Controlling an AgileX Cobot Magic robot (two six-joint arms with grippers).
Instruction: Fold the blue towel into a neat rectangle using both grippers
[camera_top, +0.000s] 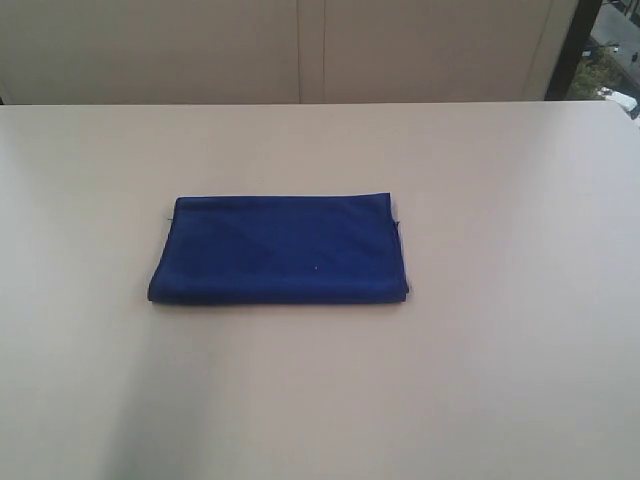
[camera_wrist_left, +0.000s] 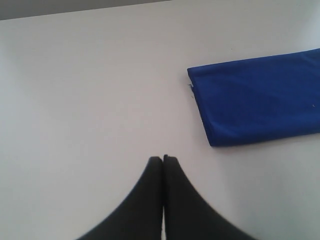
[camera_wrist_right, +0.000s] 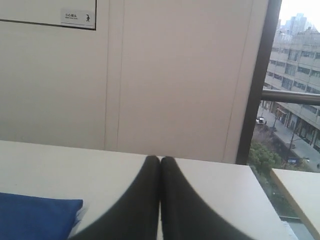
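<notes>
The blue towel (camera_top: 280, 250) lies folded into a flat rectangle in the middle of the pale table (camera_top: 500, 380). Neither arm shows in the exterior view. In the left wrist view my left gripper (camera_wrist_left: 163, 159) is shut with nothing in it, hanging over bare table, and one end of the blue towel (camera_wrist_left: 255, 102) lies apart from it. In the right wrist view my right gripper (camera_wrist_right: 160, 159) is also shut and holds nothing. There a corner of the blue towel (camera_wrist_right: 35, 217) shows off to one side, clear of the fingers.
The table's far edge (camera_top: 320, 104) meets a beige panelled wall (camera_top: 300, 50). A dark window frame (camera_wrist_right: 255, 100) with buildings outside stands at the right. A second table top (camera_wrist_right: 300, 195) shows beyond the right end.
</notes>
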